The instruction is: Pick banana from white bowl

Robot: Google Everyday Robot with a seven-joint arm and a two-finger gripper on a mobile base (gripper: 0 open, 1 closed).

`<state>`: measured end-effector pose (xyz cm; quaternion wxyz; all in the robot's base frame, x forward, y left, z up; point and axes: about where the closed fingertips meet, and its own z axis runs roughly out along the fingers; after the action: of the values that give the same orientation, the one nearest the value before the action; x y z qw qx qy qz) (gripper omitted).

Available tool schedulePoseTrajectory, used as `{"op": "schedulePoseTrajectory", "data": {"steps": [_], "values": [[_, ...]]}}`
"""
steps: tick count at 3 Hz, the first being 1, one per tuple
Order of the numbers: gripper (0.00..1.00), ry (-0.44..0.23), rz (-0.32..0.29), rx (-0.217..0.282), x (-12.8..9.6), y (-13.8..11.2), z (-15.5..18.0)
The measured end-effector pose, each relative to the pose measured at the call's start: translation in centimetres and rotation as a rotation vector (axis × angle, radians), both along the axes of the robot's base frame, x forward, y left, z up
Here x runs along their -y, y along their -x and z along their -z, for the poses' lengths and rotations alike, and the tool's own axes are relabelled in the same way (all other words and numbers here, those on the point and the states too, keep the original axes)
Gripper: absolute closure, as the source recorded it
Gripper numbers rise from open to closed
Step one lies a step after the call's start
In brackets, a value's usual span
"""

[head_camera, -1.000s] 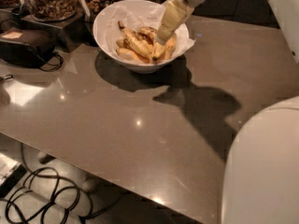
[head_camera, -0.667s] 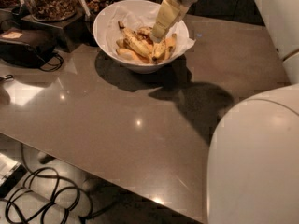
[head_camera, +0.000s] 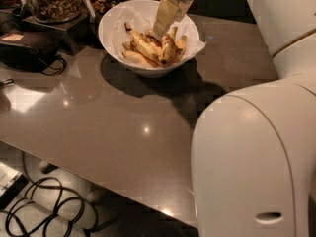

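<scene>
The white bowl (head_camera: 107, 22) stands at the back of the brown table, lined with white paper and holding several bananas. A brown-speckled banana (head_camera: 167, 47) lies at the right of the pile, with paler ones to its left. My gripper (head_camera: 161, 29) comes down from the top edge into the bowl. Its tip is at the bananas in the middle of the pile, just left of the speckled one. I cannot tell whether it touches a banana.
Glass jars of dark snacks (head_camera: 52, 0) stand at the back left on a dark stand. A black device (head_camera: 25, 49) with a cord lies left of the bowl. My own white arm housing (head_camera: 256, 157) fills the lower right. Cables (head_camera: 44, 209) lie on the floor below the table's near edge.
My gripper has moved left, from over the right part of the bananas to over their middle. My arm housing has swung in and fills more of the lower right.
</scene>
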<state>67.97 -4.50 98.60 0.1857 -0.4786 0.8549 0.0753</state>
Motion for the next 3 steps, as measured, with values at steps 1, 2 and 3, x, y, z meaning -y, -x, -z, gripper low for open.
{"op": "schedulePoseTrajectory", "data": {"steps": [1, 2, 3], "values": [[0.37, 0.012, 0.027, -0.004, -0.5, -1.4, 0.7], [0.41, 0.035, 0.058, -0.013, -0.5, -2.6, 1.8], [0.41, 0.062, 0.081, -0.026, -0.4, -3.5, 3.1]]}}
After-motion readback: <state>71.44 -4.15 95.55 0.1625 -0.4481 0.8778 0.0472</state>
